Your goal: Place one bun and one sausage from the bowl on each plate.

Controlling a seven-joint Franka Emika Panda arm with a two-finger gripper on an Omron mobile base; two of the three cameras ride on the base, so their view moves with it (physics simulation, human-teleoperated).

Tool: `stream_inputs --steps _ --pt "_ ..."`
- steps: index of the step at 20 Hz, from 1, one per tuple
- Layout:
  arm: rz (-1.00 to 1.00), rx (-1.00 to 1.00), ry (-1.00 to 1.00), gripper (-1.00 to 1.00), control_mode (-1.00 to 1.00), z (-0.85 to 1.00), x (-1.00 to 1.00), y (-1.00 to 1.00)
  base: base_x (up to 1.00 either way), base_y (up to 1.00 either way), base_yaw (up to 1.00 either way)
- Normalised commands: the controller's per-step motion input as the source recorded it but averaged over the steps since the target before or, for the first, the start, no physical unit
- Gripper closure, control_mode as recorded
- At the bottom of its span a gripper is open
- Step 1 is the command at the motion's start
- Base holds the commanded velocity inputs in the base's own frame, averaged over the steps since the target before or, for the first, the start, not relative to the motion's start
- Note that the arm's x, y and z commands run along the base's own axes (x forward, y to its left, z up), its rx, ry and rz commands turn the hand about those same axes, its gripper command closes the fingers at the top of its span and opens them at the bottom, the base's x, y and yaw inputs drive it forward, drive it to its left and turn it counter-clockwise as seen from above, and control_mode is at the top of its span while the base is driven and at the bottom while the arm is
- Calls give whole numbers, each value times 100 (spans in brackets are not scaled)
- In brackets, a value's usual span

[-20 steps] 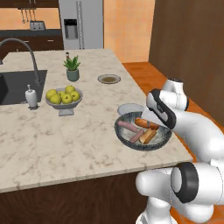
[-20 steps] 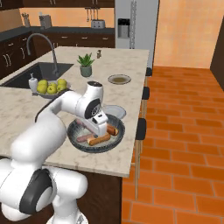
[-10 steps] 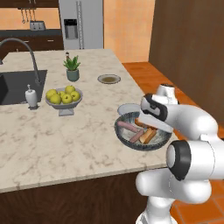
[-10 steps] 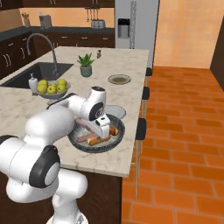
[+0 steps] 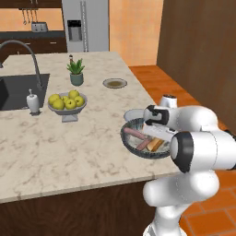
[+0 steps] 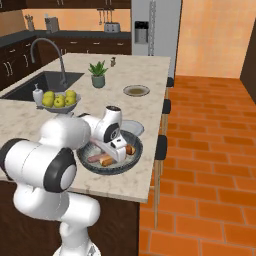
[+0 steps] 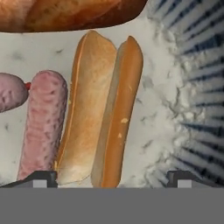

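Note:
The wide grey-blue ribbed bowl (image 5: 126, 137) (image 6: 98, 170) sits at the counter's near right edge and holds buns and sausages. My gripper (image 5: 152, 135) (image 6: 119, 152) (image 7: 111, 179) reaches down into it, open, nothing held. In the hand view a split bun (image 7: 99, 109) lies straight ahead, its near end between my fingertips (image 7: 41, 177). A pink sausage (image 7: 42, 122) lies left of it, a second sausage (image 7: 8, 92) at the left edge, another bun (image 7: 65, 13) across the top. One grey plate (image 5: 134, 113) (image 6: 132, 127) lies just behind the bowl, the other plate (image 5: 115, 83) (image 6: 136, 90) farther back.
A footed bowl of yellow-green apples (image 5: 68, 102) (image 6: 56, 99) stands left of the work area, beside a soap bottle (image 5: 32, 101) and the sink (image 5: 14, 90). A potted plant (image 5: 76, 73) (image 6: 98, 74) stands at the back. The counter edge and stools (image 6: 161, 145) lie to the right.
My arm has folded and the hand has come down lower into the bowl, closer over the buns. The jaws have stayed wide apart. Bowl and plates have not moved.

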Motion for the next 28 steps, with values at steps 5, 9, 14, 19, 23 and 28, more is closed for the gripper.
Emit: stream_inputs --steps 5,9,14,19,23,28 --pt "0 0 6 -100 -100 -29 27 0 0 0 0" --pt "0 0 7 -100 -100 -35 7 8 0 0 0" --pt "0 0 7 -100 -100 -35 1 10 0 0 0" --pt "0 0 1 100 -100 -40 -8 -5 0 0 0" --pt "-1 8 -12 100 -100 9 -40 -36 0 0 0" --pt "0 5 -13 100 -100 96 -30 -8 0 0 0"
